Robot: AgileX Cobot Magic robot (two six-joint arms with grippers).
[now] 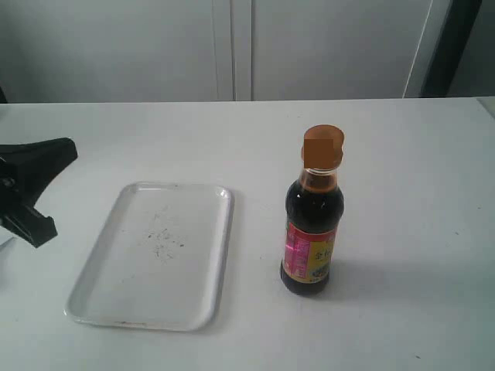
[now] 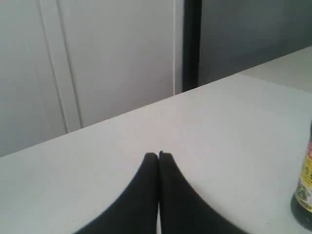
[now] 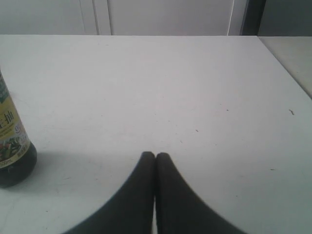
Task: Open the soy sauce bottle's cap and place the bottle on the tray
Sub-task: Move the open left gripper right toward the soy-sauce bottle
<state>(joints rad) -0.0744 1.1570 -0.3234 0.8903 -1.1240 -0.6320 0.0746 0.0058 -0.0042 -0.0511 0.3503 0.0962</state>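
Observation:
The soy sauce bottle stands upright on the white table, right of centre, with its golden-brown cap closed on top. The white tray lies flat to its left, a gap apart, with dark specks in its middle. My left gripper shows at the far left edge, left of the tray; it is shut with nothing in it. A sliver of the bottle sits at the edge of the left wrist view. My right gripper is shut and holds nothing, with the bottle's base off to one side. The right gripper is outside the exterior view.
White cabinet doors run behind the table's far edge. A dark vertical post stands at the back right. The table's right edge shows in the right wrist view.

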